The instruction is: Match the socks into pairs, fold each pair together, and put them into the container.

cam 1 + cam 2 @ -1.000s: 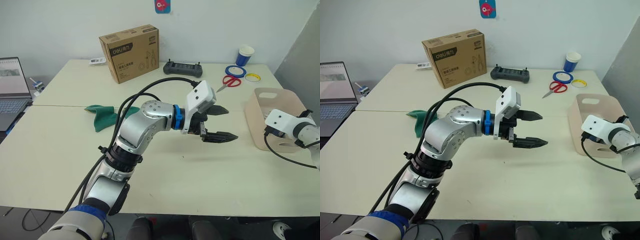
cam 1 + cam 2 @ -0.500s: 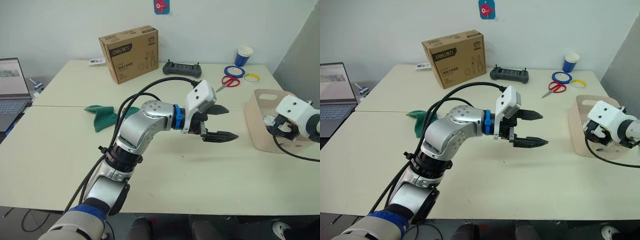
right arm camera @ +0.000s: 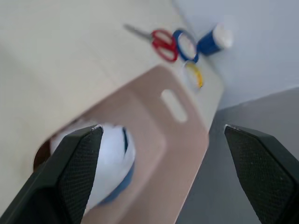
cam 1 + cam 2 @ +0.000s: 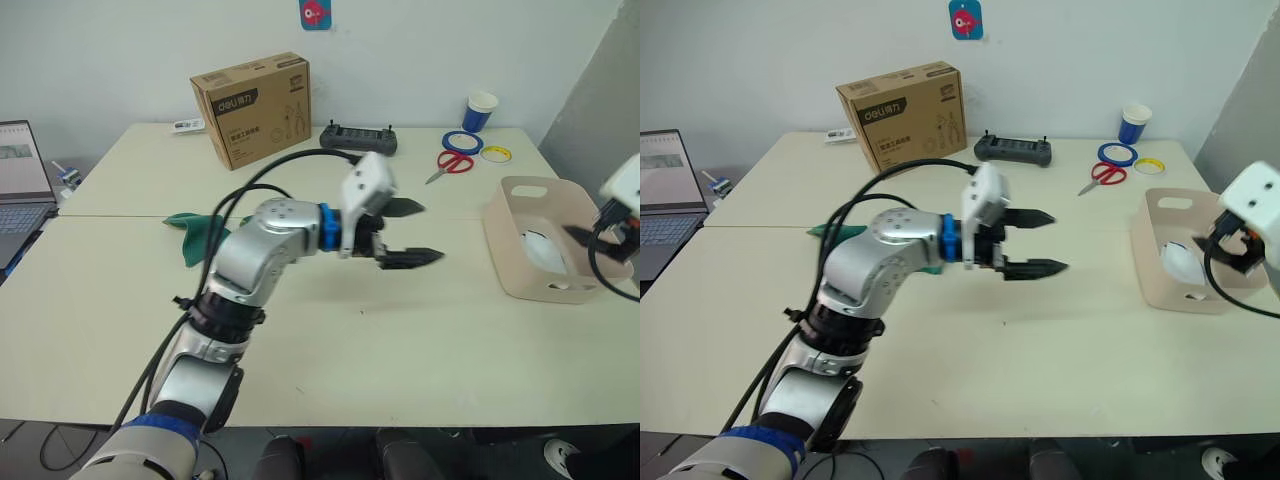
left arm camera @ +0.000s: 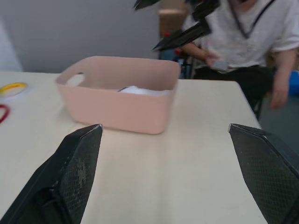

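Right gripper (image 4: pixel 600 237) risen from inside container (image 4: pixel 510 262) to above it, empty, fingers spread, left gripper (image 4: pixel 411 232) agape.

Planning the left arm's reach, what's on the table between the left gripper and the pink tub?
Nothing: between the left gripper and the tub the tabletop is bare, as the eye views and left wrist view show.

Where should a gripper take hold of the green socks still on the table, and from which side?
Grip the green socks from above, probably at the bunched part nearest the left arm's cable. They lie flat and limp on the table, so a side approach has no edge to catch. The left gripper, open, is nearer than the right gripper over the container.
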You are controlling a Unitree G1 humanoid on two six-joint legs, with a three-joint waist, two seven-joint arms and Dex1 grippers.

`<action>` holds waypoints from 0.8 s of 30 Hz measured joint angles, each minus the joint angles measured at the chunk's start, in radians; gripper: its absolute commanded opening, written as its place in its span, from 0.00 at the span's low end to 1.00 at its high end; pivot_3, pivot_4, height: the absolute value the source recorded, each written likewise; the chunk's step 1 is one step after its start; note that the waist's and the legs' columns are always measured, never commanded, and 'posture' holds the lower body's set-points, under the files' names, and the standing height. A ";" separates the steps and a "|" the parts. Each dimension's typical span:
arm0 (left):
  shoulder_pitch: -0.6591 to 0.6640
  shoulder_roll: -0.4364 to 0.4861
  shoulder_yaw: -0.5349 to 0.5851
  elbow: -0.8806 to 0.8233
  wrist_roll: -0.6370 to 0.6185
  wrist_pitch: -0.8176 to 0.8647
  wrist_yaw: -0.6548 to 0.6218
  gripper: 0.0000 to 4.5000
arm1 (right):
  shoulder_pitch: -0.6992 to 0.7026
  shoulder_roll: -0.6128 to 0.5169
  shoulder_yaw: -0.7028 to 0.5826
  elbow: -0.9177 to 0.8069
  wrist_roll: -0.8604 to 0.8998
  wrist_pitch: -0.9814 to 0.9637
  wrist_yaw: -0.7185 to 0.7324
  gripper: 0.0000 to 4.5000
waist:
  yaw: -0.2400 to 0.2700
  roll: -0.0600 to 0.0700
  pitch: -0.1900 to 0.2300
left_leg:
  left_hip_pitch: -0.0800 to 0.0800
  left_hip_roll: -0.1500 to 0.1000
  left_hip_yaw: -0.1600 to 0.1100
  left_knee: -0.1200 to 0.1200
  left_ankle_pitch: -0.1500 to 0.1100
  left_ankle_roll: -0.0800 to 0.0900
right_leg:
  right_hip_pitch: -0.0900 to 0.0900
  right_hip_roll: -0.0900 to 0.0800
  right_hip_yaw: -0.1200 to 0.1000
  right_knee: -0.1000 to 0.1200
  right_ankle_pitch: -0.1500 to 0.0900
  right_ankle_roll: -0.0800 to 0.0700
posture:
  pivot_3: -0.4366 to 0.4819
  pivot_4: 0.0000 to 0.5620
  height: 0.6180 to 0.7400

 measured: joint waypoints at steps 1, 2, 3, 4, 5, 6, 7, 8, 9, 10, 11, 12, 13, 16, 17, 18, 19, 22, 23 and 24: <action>0.022 0.019 0.019 -0.004 0.001 -0.016 0.005 1.00 | -0.007 0.025 -0.006 -0.021 0.017 0.002 -0.012 0.99 | 0.001 0.000 0.000 | 0.000 0.000 0.000 0.000 0.000 0.000 | 0.000 0.000 0.000 0.000 0.000 0.000 | 0.48 0.27 0.86; 0.050 0.047 0.046 -0.008 0.001 -0.033 0.011 1.00 | -0.014 0.065 -0.010 -0.050 0.036 0.001 -0.027 0.99 | 0.000 0.000 0.000 | 0.000 0.001 0.000 0.001 0.000 0.000 | 0.000 0.001 0.000 0.001 0.000 0.000 | 0.48 0.27 0.86; 0.075 0.075 0.075 -0.010 0.001 -0.043 0.017 1.00 | -0.017 0.108 -0.009 -0.083 0.054 -0.002 -0.043 0.99 | -0.001 0.000 0.000 | 0.000 0.001 0.000 0.001 0.000 0.000 | 0.000 0.001 0.000 0.001 0.000 0.000 | 0.48 0.27 0.86; 0.109 0.115 0.112 -0.013 0.000 -0.053 0.019 1.00 | -0.021 0.161 -0.003 -0.123 0.072 -0.004 -0.068 0.99 | -0.004 0.000 0.000 | 0.000 0.001 0.000 0.001 0.000 0.000 | 0.000 0.001 0.001 0.001 0.000 0.000 | 0.48 0.27 0.86; 0.136 0.148 0.144 -0.012 0.000 -0.056 0.021 1.00 | -0.023 0.199 0.005 -0.155 0.087 -0.005 -0.087 0.99 | -0.004 0.000 0.000 | 0.000 0.001 0.000 0.001 0.000 0.000 | 0.000 0.001 0.000 0.002 0.000 0.000 | 0.48 0.27 0.86; 0.159 0.170 0.170 -0.014 0.000 -0.059 0.023 1.00 | -0.024 0.226 0.011 -0.178 0.098 -0.003 -0.104 0.99 | -0.001 0.000 0.001 | 0.000 0.001 0.000 0.002 0.000 0.000 | -0.001 0.001 0.000 0.002 0.000 0.000 | 0.48 0.27 0.86; 0.198 0.198 0.210 -0.020 -0.001 -0.071 0.030 1.00 | -0.026 0.270 0.026 -0.223 0.111 0.000 -0.132 0.99 | 0.002 0.000 0.001 | -0.001 0.001 0.000 0.002 0.000 0.000 | 0.000 0.000 0.000 0.002 0.000 0.000 | 0.48 0.27 0.86; 0.229 0.212 0.237 -0.026 -0.002 -0.075 0.040 1.00 | -0.024 0.307 0.043 -0.257 0.126 0.005 -0.150 0.99 | 0.004 0.000 0.001 | -0.001 0.001 0.000 0.002 0.000 0.000 | 0.000 0.000 0.000 0.002 0.000 0.000 | 0.48 0.27 0.86; 0.269 0.224 0.265 -0.038 -0.008 -0.075 0.049 1.00 | -0.019 0.357 0.056 -0.286 0.145 0.007 -0.172 0.99 | 0.004 0.000 0.000 | -0.001 0.002 0.000 0.003 0.000 0.000 | 0.000 0.000 -0.001 0.001 0.000 0.000 | 0.48 0.27 0.86; 0.321 0.230 0.294 -0.056 -0.018 -0.077 0.060 1.00 | 0.001 0.401 0.079 -0.314 0.153 0.007 -0.194 0.99 | 0.005 -0.001 0.000 | -0.002 0.002 0.000 0.002 0.000 0.000 | 0.000 0.000 -0.001 0.001 0.000 0.000 | 0.48 0.27 0.86; 0.381 0.236 0.318 -0.066 -0.024 -0.078 0.067 1.00 | 0.036 0.437 0.109 -0.334 0.160 0.008 -0.210 0.99 | 0.006 -0.001 0.000 | -0.003 0.002 0.000 0.003 0.000 0.000 | 0.000 0.000 -0.001 0.000 0.000 0.000 | 0.48 0.27 0.86; 0.453 0.241 0.350 -0.081 -0.027 -0.084 0.079 1.00 | 0.070 0.475 0.141 -0.347 0.162 0.008 -0.230 0.99 | 0.006 -0.001 0.000 | -0.003 0.002 0.000 0.003 0.000 0.000 | -0.001 0.000 -0.001 -0.001 0.000 -0.001 | 0.48 0.27 0.86; 0.511 0.241 0.374 -0.081 -0.027 -0.090 0.090 1.00 | 0.110 0.496 0.167 -0.359 0.163 0.008 -0.239 0.99 | 0.007 -0.001 0.000 | -0.004 0.003 0.000 0.003 0.000 0.000 | -0.001 -0.001 -0.001 -0.001 0.001 -0.002 | 0.48 0.27 0.86; 0.682 0.244 0.453 -0.077 -0.014 -0.142 0.134 1.00 | 0.252 0.503 0.249 -0.377 0.141 -0.038 -0.244 0.99 | 0.019 -0.001 0.000 | -0.006 0.003 -0.001 0.004 0.000 0.000 | -0.002 -0.001 -0.002 -0.002 0.001 -0.002 | 0.48 0.27 0.86; 0.728 0.250 0.481 -0.067 -0.009 -0.157 0.145 1.00 | 0.296 0.503 0.269 -0.381 0.137 -0.054 -0.239 0.99 | 0.021 -0.001 0.000 | -0.006 0.002 -0.001 0.004 0.000 0.000 | -0.002 -0.001 -0.002 -0.002 0.001 -0.001 | 0.48 0.27 0.86; 0.774 0.256 0.506 -0.063 -0.004 -0.176 0.152 1.00 | 0.336 0.508 0.285 -0.384 0.135 -0.073 -0.237 0.99 | 0.022 -0.001 0.000 | -0.006 0.002 0.000 0.004 0.000 0.000 | -0.002 -0.001 -0.002 -0.003 0.000 -0.001 | 0.48 0.27 0.86; 0.817 0.261 0.524 -0.061 0.003 -0.202 0.153 1.00 | 0.370 0.517 0.297 -0.388 0.137 -0.086 -0.237 0.99 | 0.024 -0.001 0.000 | -0.006 0.002 0.000 0.004 0.000 0.000 | -0.002 -0.001 -0.002 -0.003 0.000 -0.001 | 0.48 0.27 0.86; 0.914 0.261 0.551 -0.048 0.015 -0.272 0.152 1.00 | 0.449 0.559 0.313 -0.385 0.139 -0.127 -0.253 0.99 | 0.027 -0.002 -0.001 | -0.005 0.003 0.000 0.004 0.000 0.000 | -0.001 -0.001 -0.002 -0.003 0.000 -0.002 | 0.48 0.27 0.86; 0.943 0.261 0.556 -0.042 0.020 -0.292 0.152 1.00 | 0.478 0.567 0.313 -0.379 0.138 -0.145 -0.257 0.99 | 0.027 -0.002 -0.001 | -0.005 0.003 0.000 0.004 0.000 0.000 | -0.002 -0.001 -0.002 -0.003 0.000 -0.003 | 0.48 0.27 0.86; 0.968 0.261 0.565 -0.032 0.022 -0.309 0.151 1.00 | 0.507 0.574 0.313 -0.370 0.137 -0.160 -0.259 0.99 | 0.027 -0.003 -0.001 | -0.005 0.003 0.001 0.004 0.000 0.000 | -0.002 -0.001 -0.002 -0.003 0.000 -0.003 | 0.48 0.27 0.86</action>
